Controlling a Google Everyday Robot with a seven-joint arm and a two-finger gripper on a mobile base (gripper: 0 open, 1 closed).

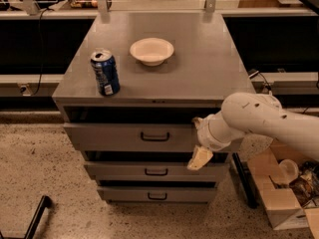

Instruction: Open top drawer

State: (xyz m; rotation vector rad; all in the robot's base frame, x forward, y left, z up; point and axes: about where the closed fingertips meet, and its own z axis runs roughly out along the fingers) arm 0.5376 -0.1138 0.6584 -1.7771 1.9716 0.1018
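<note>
The top drawer (119, 137) is the tallest grey front under the cabinet top, with a small black bar handle (155, 136) at its centre. A dark gap shows above its front edge. My gripper (199, 156) hangs on the white arm (259, 121) in front of the drawer's right end, to the right of the handle and slightly lower. It is apart from the handle and holds nothing that I can see.
A blue soda can (105, 72) and a white bowl (151, 50) stand on the cabinet top (199, 68). Two shorter drawers (156, 172) sit below. Cardboard boxes (284, 198) lie on the floor at right. A black bar (35, 218) is at lower left.
</note>
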